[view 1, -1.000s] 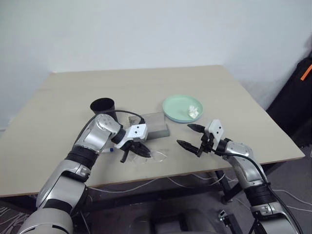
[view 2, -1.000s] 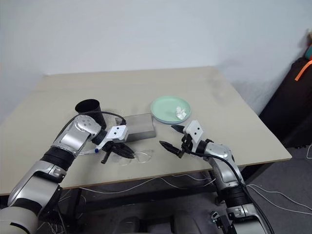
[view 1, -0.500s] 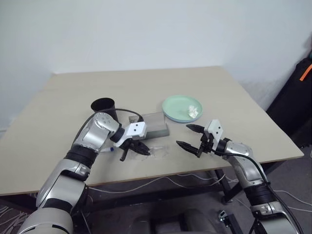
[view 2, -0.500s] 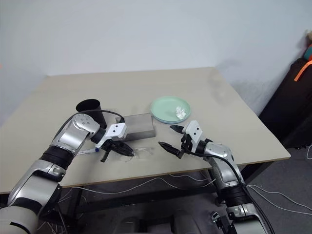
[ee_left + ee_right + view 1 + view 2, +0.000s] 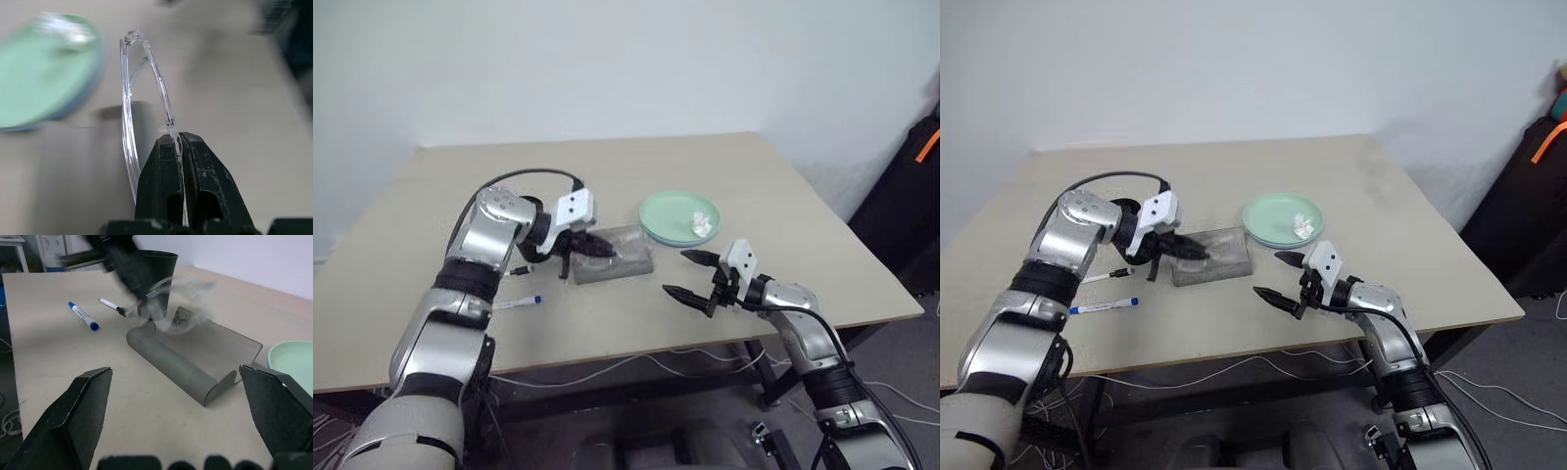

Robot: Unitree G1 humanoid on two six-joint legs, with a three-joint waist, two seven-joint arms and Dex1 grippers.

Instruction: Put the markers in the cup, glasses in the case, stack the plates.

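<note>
My left gripper [image 5: 595, 246] is shut on the glasses [image 5: 128, 98], pinching the thin clear frame, and holds them just above the open grey case [image 5: 617, 258]. The right wrist view shows the glasses [image 5: 178, 296] blurred over the case [image 5: 195, 357], with the black cup [image 5: 157, 267] behind them. Two markers lie left of the case, one with a blue end [image 5: 520, 303] and one with a black end [image 5: 516, 271]. The mint green plate [image 5: 667, 214] sits on the light blue one, whose rim peeks out beneath. My right gripper [image 5: 677, 274] hovers open in front of the plates.
A small white wad of paper [image 5: 702, 222] lies in the green plate. The table's front edge [image 5: 636, 350] runs close below my right gripper. A dark bag with an orange strap [image 5: 911, 196] stands off the table at the right.
My left gripper has lifted the glasses off the table near the front edge and carried them up and back to above the case. The markers now show. The right gripper has stayed put.
</note>
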